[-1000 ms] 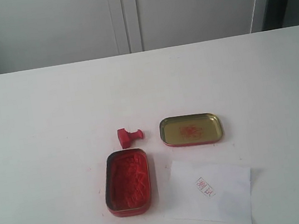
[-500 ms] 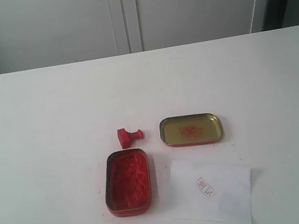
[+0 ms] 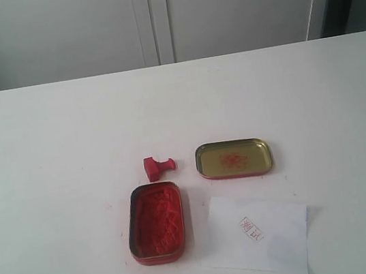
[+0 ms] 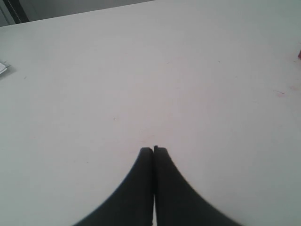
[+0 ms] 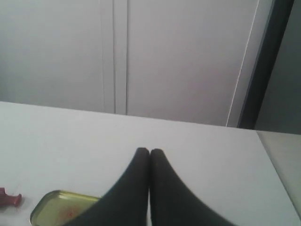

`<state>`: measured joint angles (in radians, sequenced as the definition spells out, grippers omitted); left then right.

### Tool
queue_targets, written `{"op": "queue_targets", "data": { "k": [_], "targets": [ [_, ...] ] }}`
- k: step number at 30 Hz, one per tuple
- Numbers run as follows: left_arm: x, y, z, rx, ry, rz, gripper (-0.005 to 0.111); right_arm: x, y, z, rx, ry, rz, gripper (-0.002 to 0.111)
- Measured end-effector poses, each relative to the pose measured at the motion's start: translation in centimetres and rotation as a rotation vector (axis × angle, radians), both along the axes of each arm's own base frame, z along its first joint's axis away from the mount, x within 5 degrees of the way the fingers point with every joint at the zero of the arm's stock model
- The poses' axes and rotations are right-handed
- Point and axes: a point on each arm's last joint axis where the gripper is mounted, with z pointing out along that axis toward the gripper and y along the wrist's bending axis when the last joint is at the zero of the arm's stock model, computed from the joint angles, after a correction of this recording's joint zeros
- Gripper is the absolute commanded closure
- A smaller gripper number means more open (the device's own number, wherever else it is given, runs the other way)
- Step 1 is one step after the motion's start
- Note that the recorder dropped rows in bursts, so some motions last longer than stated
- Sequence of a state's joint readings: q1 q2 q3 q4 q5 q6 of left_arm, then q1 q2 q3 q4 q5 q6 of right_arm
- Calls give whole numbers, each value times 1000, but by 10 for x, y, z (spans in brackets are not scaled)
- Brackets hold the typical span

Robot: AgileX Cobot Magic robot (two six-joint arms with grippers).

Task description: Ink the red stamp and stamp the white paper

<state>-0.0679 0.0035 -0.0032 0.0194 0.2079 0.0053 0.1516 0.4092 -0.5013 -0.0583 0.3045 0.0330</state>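
Note:
The red stamp (image 3: 158, 167) lies on its side on the white table, just behind the open red ink tin (image 3: 156, 222). Its handle end also shows in the right wrist view as the red stamp (image 5: 9, 198). The white paper (image 3: 256, 235) lies flat at the front right and carries a small red seal print (image 3: 250, 229). Neither arm appears in the exterior view. My left gripper (image 4: 153, 149) is shut over bare table with nothing between its fingers. My right gripper (image 5: 149, 151) is shut and empty too, held above the table near the lid.
The gold-lined tin lid (image 3: 234, 158) lies open side up to the right of the stamp, and shows in the right wrist view as the lid (image 5: 61, 209). White cabinet doors (image 3: 151, 17) stand behind the table's far edge.

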Motion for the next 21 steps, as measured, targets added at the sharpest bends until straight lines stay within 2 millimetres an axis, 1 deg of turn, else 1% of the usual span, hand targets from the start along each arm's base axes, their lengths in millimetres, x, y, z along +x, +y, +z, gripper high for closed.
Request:
{"op": "queue_targets", "data": {
  "k": [1, 2, 3, 4, 5, 7, 9, 12, 15, 18, 21],
  "targets": [
    [0, 0, 0, 0, 0, 0, 107, -11, -2, 5, 10, -54, 0, 108],
    [0, 0, 0, 0, 0, 0, 107, -15, -2, 6, 15, -74, 0, 108],
    [0, 0, 0, 0, 0, 0, 107, -27, -4, 10, 26, -128, 0, 108],
    [0, 0, 0, 0, 0, 0, 107, -31, -5, 11, 29, -150, 0, 108],
    [0, 0, 0, 0, 0, 0, 107, -41, -6, 14, 36, -195, 0, 108],
    [0, 0, 0, 0, 0, 0, 107, -55, -8, 16, 46, -258, 0, 108],
    [0, 0, 0, 0, 0, 0, 107, -63, -10, 17, 51, -295, 0, 108],
    [0, 0, 0, 0, 0, 0, 107, -71, -11, 18, 57, -331, 0, 108],
    [0, 0, 0, 0, 0, 0, 107, -76, -12, 12, 53, -297, -3, 108],
    [0, 0, 0, 0, 0, 0, 107, -73, -12, -1, 45, -242, -5, 108],
    [0, 0, 0, 0, 0, 0, 107, -66, -11, -18, 37, -176, -7, 108]
  ]
}}
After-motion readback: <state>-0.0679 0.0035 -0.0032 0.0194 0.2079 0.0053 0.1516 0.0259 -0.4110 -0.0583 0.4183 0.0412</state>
